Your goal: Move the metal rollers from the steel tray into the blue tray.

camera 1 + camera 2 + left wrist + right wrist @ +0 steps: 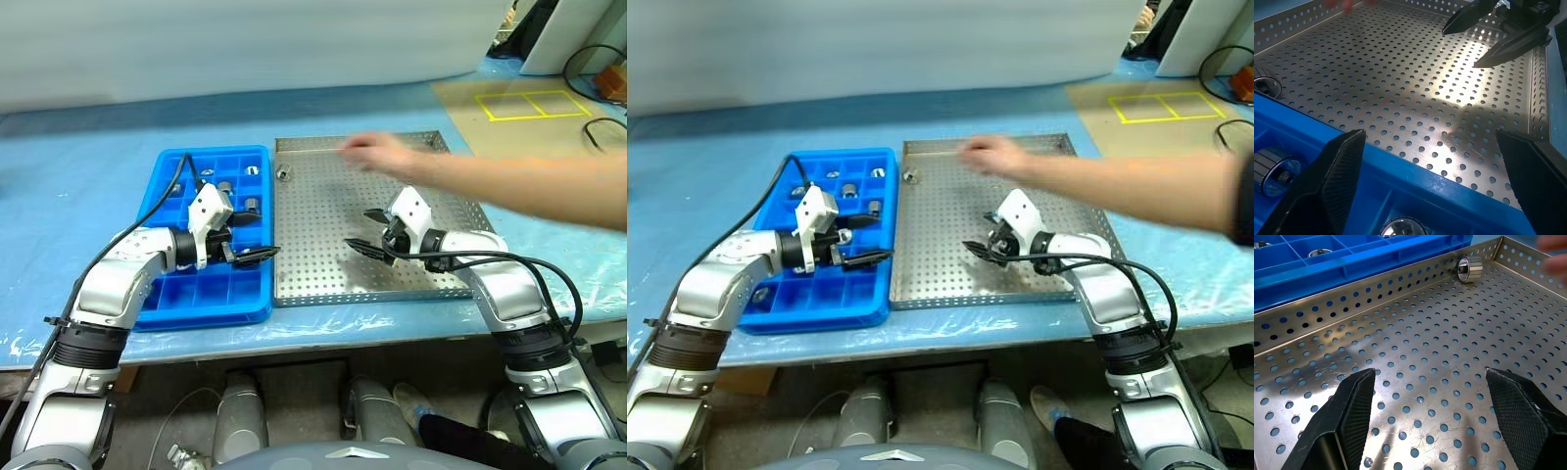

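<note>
Roller (1469,269) hugs tray (1400,289) rim (corner)

One roller (283,174) lies in the steel tray (441,284), several rollers (252,170) sit in the blue tray (167,304), and one person's hand (377,153) reaches in.

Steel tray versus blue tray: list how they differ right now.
The steel tray is grey perforated metal with one open floor; the blue tray is plastic, split into square compartments. The steel tray is wider and holds one roller near its far corner; the blue tray holds several. Both lie flat, side by side.
</note>
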Controlling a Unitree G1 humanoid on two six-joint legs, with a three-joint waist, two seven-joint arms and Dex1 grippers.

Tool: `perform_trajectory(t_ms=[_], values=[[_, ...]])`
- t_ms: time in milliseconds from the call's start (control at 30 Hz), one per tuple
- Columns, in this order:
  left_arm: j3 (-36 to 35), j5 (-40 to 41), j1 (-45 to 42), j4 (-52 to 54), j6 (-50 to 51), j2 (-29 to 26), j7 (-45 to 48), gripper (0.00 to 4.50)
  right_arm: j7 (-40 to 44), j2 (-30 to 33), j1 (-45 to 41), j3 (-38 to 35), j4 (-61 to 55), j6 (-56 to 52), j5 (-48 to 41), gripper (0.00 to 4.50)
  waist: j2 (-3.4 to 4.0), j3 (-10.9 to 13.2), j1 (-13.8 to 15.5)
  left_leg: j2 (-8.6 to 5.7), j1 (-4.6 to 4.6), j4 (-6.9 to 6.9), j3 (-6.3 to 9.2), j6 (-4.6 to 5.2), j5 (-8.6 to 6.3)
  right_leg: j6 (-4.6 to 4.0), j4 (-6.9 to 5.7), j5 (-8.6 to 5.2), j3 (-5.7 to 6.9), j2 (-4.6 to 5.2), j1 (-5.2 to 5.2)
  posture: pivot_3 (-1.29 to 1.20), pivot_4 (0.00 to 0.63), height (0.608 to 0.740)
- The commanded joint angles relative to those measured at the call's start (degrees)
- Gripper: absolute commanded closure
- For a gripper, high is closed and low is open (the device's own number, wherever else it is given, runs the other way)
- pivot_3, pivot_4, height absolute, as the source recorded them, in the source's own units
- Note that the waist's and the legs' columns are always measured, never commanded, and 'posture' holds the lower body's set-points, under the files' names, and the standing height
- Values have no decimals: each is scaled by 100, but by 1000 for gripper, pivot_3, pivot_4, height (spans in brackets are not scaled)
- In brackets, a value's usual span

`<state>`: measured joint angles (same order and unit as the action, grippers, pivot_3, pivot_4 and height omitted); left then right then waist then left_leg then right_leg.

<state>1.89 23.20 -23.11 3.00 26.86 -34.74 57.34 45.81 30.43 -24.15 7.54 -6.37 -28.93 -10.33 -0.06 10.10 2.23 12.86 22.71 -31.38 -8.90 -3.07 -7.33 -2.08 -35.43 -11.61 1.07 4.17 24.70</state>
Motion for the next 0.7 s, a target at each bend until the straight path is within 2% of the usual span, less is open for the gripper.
perform_trajectory(t_ms=[33, 700], values=[[-91, 40, -85, 125, -61, -21, -8, 24, -47, 7, -95, -59, -136, 23, -25, 777, 0, 0, 0, 0, 0, 0, 0, 0, 0, 0, 0, 0, 0, 0, 0, -176, 150, 740], [-37, -30, -122, -53, -201, 81, 28, 24, -63, 51, -76, -59, -162, 4, -19, 777, 0, 0, -1, 0, 0, -2, 0, 0, 0, 0, -1, 0, 0, 0, -1, -181, 150, 740]])
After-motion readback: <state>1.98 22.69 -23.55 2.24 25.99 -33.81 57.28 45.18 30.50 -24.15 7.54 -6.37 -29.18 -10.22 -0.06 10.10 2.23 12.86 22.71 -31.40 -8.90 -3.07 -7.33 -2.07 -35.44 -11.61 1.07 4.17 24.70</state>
